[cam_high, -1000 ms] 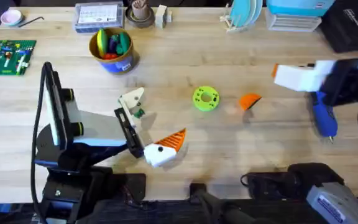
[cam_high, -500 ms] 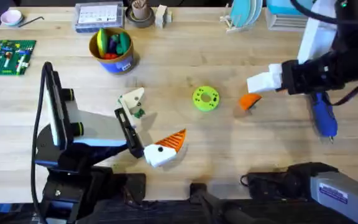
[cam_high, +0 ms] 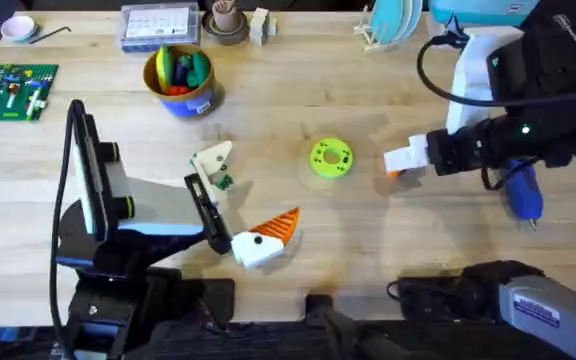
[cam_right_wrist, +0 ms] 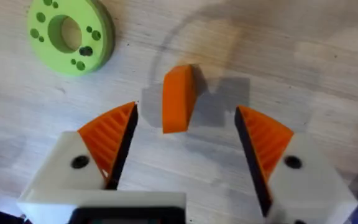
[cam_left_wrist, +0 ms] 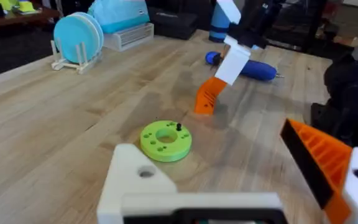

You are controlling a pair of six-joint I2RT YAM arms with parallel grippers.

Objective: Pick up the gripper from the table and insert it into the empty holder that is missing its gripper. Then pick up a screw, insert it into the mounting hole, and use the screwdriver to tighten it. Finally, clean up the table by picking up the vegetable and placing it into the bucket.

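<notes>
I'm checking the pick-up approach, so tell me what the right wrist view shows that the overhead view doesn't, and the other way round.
Right wrist view alone: the right gripper is open, its orange ribbed fingers either side of the orange wedge, which lies on the table untouched.

Overhead view alone: the bucket with toys inside, the screwdriver under the right arm, the small dark green vegetable, and the left gripper, which carries one orange finger.

Both: the lime green disc beside the orange wedge, and the right gripper at it.

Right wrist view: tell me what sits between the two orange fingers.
The loose orange wedge lies on the table in the gap of the open right gripper, touching neither finger.
</notes>
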